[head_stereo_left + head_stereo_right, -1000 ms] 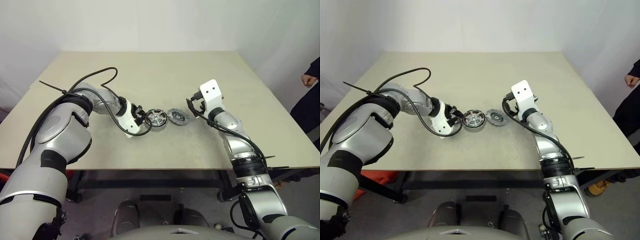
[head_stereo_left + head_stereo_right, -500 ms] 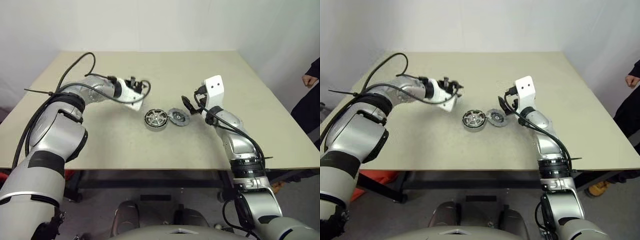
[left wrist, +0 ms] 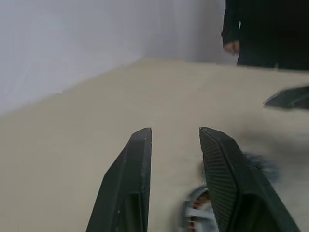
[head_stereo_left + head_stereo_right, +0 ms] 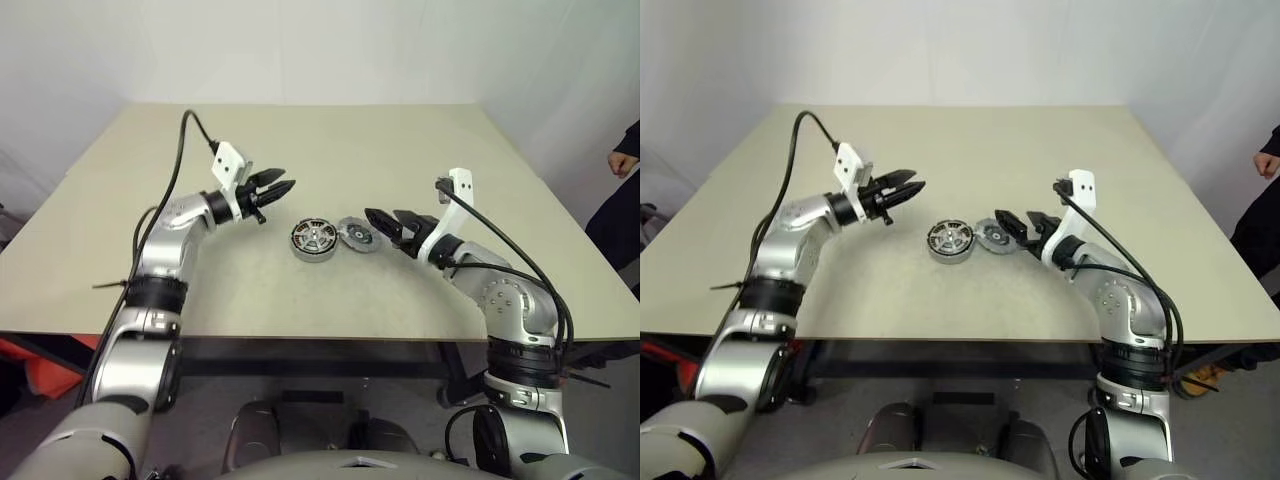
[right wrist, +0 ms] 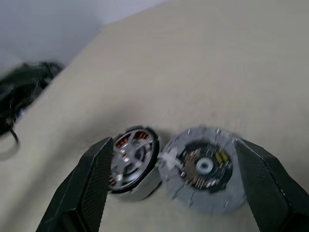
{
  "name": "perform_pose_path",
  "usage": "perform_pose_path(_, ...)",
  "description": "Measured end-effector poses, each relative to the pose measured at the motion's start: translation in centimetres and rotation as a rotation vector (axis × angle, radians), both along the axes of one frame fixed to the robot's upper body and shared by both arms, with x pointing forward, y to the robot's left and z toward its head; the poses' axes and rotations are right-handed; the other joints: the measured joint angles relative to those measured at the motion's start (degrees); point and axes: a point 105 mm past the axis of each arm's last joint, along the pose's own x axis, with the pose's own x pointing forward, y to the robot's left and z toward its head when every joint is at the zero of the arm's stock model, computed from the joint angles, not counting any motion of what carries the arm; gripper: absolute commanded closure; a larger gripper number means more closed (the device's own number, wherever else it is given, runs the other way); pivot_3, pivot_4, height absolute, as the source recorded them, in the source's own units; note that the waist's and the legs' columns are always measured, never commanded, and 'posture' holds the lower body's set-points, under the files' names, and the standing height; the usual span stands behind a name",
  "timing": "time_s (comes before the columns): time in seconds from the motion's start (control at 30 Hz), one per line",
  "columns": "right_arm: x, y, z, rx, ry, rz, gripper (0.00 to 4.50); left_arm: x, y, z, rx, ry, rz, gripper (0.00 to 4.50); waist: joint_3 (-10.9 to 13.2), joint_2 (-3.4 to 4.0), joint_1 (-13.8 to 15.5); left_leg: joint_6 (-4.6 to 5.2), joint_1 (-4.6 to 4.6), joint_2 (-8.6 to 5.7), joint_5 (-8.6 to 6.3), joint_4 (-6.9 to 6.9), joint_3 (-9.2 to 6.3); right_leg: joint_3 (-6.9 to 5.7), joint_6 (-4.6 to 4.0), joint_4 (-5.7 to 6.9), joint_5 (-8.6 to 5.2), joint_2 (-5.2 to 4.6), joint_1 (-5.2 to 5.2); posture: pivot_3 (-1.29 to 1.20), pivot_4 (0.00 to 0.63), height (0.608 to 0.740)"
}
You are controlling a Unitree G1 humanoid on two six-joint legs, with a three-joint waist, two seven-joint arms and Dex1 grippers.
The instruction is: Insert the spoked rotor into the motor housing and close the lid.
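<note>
I take the motor housing (image 4: 311, 239), the round dark ring with copper-coloured windings around a silvery centre, as my landmark; it lies flat on the beige table (image 4: 330, 140), its round face up. The shiny silver spoked rotor (image 5: 133, 155) appears to sit already inside it, spokes showing over the windings. Touching the housing on its right side lies the lid (image 4: 357, 234), a small light grey round piece with a notched rim, tilted, its dark centre facing up. Being discs, neither has a long axis across the table; only the housing's axis stands upright.

My right gripper (image 4: 392, 222) is just right of the lid, two black fingers spread wide and empty, pointing left toward it, so the lid lies straight ahead between my fingertips' lines. My left gripper (image 4: 273, 185) hovers left of and beyond the housing, fingers partly apart, holding nothing, pointing right.

I judge the right arm nearer the lid, so the lid pick falls to it, then a short carry left onto the housing.
</note>
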Motion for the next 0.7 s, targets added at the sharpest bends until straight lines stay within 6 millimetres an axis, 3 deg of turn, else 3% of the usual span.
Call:
perform_pose_path(0.23, -1.6, 0.0, -1.6, 0.185, 0.2, 0.006, 0.0, -2.6, 0.0, -4.1, -0.087, 0.144, 0.14, 2.86, 0.0, 0.01, -0.04, -0.11, 0.18, 0.03, 0.07, -0.18, -0.04, 0.01, 0.55, -0.13, -0.21, 0.09, 0.15, 0.0, 0.0, 0.74)
perform_pose_path(0.47, -1.5, 1.1, -2.6, 0.28, 0.309, 0.007, 0.0, -2.3, -0.2, -3.4, -0.105, 0.12, 0.196, 2.86, -0.05, 0.08, -0.16, -0.5, 0.21, -0.01, 0.31, -0.47, -0.05, 0.04, 0.81, -0.48, -0.06, 0.11, 0.21, 0.0, 0.0, 0.74)
perform_pose_path(0.7, -0.9, 2.3, -5.3, 0.298, 0.424, -0.009, 0.0, -2.9, -0.1, -2.9, -0.114, 0.097, 0.207, 2.86, -0.07, 0.11, -0.27, -0.49, 0.14, -0.06, 0.3, -0.59, -0.04, 0.04, 0.72, -0.56, -0.01, 0.11, 0.14, 0.0, 0.0, 0.74)
